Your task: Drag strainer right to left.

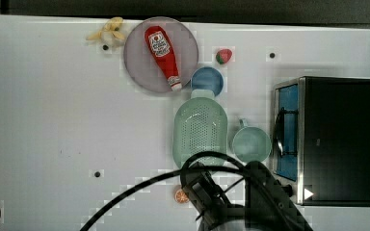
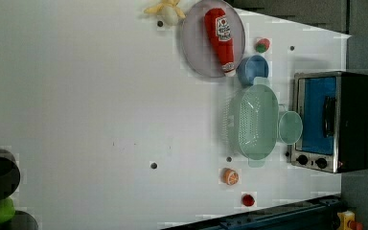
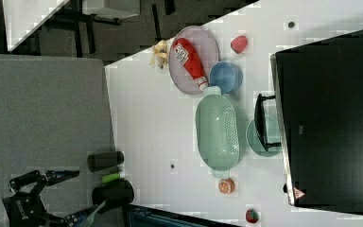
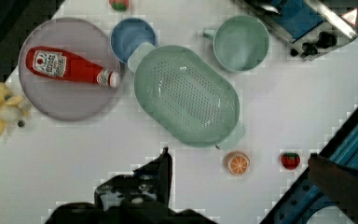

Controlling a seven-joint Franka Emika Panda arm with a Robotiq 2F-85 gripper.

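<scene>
Nearest the top view's lens, the arm's dark wrist and cables rose from the lower edge, the gripper (image 1: 200,185) poised just short of the strainer's (image 1: 200,131) near end, fingers spread wide and holding nothing. That oblong strainer lay with its long axis running straight away from the fingers, wedged between a blue bowl (image 1: 207,80) at its far tab and a mug (image 1: 251,144) on the top view's right. From the left view, the strainer (image 2: 255,120) sat just beside the mug (image 2: 290,127) and toaster oven (image 2: 330,120), with open table (image 2: 100,96) stretching toward the left view's left. From the right view, the strainer (image 3: 218,131) lay below the plate (image 3: 210,45) bearing a ketchup bottle (image 3: 189,57). Seen from the wrist, the strainer (image 4: 186,95) lay ahead of the finger (image 4: 164,170), its near tab closest, an orange slice (image 4: 237,163) alongside.
</scene>
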